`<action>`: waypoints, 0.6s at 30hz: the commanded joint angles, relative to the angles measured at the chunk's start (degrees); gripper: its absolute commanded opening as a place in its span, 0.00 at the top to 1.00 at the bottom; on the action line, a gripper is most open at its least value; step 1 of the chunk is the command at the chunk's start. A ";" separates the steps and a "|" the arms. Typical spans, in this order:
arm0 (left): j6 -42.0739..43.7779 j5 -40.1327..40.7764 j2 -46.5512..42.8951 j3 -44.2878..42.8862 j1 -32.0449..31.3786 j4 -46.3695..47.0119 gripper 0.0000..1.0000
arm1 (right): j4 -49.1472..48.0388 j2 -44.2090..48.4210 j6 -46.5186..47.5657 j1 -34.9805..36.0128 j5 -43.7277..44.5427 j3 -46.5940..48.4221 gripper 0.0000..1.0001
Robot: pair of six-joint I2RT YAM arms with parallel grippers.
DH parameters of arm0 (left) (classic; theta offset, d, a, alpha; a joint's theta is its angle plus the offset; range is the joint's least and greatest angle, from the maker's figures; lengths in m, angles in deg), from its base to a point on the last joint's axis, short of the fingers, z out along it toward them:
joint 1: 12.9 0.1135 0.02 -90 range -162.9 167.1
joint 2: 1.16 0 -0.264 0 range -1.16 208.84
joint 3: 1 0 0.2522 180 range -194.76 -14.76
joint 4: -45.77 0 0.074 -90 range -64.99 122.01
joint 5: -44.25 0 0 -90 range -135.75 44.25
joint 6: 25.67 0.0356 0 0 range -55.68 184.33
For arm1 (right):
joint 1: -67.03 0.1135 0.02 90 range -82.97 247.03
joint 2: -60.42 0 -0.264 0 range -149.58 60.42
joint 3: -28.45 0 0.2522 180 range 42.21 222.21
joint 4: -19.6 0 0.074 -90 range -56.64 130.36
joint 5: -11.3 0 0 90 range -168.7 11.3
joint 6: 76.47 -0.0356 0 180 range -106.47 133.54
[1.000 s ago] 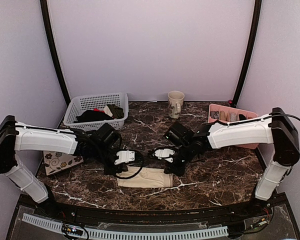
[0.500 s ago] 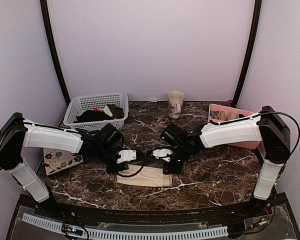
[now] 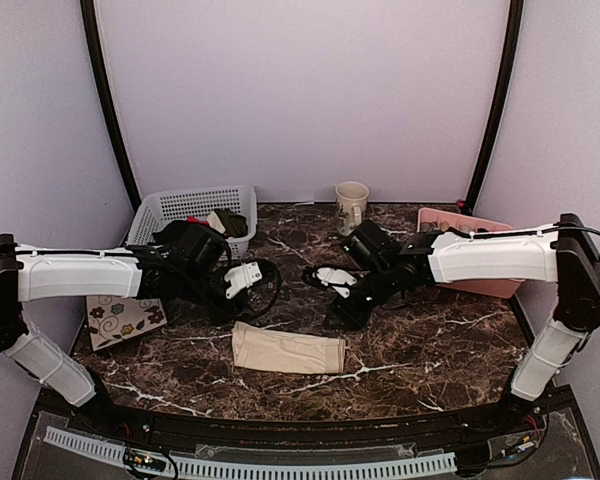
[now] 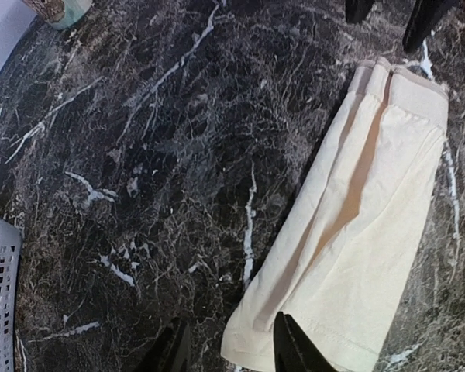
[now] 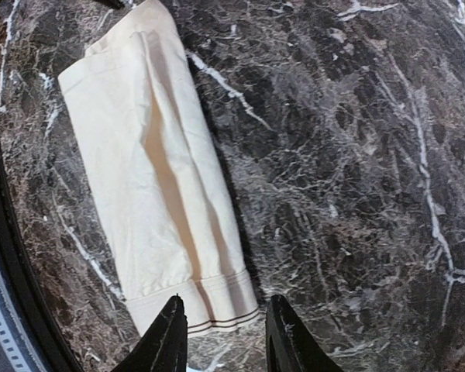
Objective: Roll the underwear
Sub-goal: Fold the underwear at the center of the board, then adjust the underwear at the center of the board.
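The cream-beige underwear (image 3: 288, 351) lies flat on the dark marble bench (image 3: 430, 345), folded into a long narrow strip that runs left to right, near the front edge and roughly midway between the two arms. Its banded waist end points right.

The left claw (image 3: 223, 303) hangs just beyond the strip's left end, on the far side and clear of the cloth. Seen from its own wrist, the black fingers (image 4: 291, 349) stand apart, with the near corner of the cloth below them.

The right claw (image 3: 342, 315) hovers just beyond the right end, also on the far side. Its fingers (image 5: 283, 333) are likewise spread, above the striped waistband edge and not touching it.

Behind the left arm, at the far left of the bench, a white basket (image 3: 150, 228) holds dark garments. A floral tile (image 3: 125, 322) rests at the left edge, under that arm. A pale mug (image 3: 352, 205) stands at the far middle, a little in front of the back wall. A pink tray (image 3: 450, 215) sits at the far right, partly hidden by the right arm.
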 commanded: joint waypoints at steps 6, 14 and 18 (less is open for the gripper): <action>-12.25 -9.12 -9.01 3.66 0.04 0.01 0.60 | -1.65 -2.27 -2.47 0.18 -9.00 -2.17 0.63; -16.34 -10.37 -12.71 8.62 0.00 3.53 0.55 | 0.15 -7.87 0.81 0.18 -7.31 -1.13 0.69; -15.82 -10.75 -11.76 8.42 0.04 2.14 0.55 | 0.60 -8.76 1.76 0.20 -7.04 -1.30 0.74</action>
